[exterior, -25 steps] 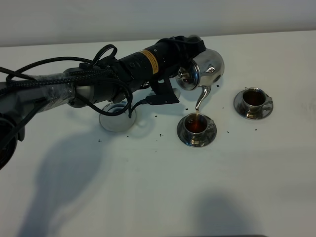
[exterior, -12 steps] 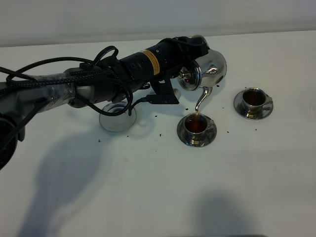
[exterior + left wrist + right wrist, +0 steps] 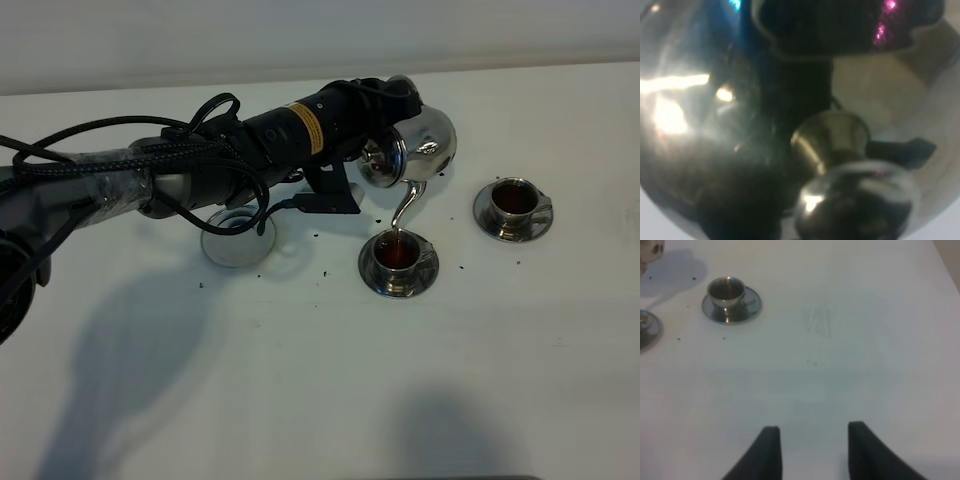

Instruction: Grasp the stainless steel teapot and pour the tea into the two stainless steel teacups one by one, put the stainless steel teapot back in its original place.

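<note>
From the high camera, the left gripper is clamped on the tilted teapot, its spout over the near teacup; the far teacup beyond it already holds tea. The empty saucer awaits the pot. The left wrist view shows the teapot's shiny body and lid knob. In the right wrist view, the right gripper hangs spread, idle.
</note>
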`<state>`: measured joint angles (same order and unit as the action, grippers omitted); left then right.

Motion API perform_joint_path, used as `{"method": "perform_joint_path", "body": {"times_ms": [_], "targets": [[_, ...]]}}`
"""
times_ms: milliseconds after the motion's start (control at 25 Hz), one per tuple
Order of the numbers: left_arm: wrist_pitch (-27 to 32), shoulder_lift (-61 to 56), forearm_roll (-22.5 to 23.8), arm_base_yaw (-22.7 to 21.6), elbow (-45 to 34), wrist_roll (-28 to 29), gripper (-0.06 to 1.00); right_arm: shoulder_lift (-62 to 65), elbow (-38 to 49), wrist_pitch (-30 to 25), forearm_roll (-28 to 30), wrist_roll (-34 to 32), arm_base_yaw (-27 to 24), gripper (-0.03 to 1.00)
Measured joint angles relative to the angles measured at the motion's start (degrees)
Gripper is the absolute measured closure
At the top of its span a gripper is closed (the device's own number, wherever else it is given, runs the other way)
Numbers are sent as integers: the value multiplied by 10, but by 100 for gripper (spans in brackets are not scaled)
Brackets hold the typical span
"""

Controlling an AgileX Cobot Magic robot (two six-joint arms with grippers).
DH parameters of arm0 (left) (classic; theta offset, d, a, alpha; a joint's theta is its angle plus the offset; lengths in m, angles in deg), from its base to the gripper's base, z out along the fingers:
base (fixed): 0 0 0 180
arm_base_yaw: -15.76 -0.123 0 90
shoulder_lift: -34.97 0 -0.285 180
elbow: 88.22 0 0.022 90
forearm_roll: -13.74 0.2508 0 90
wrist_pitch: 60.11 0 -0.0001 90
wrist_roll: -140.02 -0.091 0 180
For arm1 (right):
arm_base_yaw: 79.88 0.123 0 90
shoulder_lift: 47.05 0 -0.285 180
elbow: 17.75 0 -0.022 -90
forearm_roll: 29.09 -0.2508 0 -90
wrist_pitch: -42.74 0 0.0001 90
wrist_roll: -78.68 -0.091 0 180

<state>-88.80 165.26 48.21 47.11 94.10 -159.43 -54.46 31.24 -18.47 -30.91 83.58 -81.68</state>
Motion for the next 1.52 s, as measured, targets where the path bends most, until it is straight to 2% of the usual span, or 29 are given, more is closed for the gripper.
{"method": "perform_joint_path", "body": {"times_ms": [320, 560, 760, 880, 1040, 1200, 1280, 1520], "targets": [[6, 0, 1, 0, 0, 0, 72, 0, 0, 0, 0, 0, 0, 66], [-20, 0, 5, 0, 0, -5, 72, 0, 0, 0, 0, 0, 0, 66], [-20, 0, 5, 0, 0, 2, 72, 0, 0, 0, 0, 0, 0, 66], [-8, 0, 5, 0, 0, 31, 72, 0, 0, 0, 0, 0, 0, 66], [22, -3, 5, 0, -3, 103, 72, 0, 0, 0, 0, 0, 0, 66], [76, -37, 5, 0, -26, 193, 72, 0, 0, 0, 0, 0, 0, 66], [129, -63, 5, 0, -31, 231, 72, 0, 0, 0, 0, 0, 0, 66], [336, -125, 4, -2, -34, 382, 72, 0, 0, 0, 0, 0, 0, 66]]}}
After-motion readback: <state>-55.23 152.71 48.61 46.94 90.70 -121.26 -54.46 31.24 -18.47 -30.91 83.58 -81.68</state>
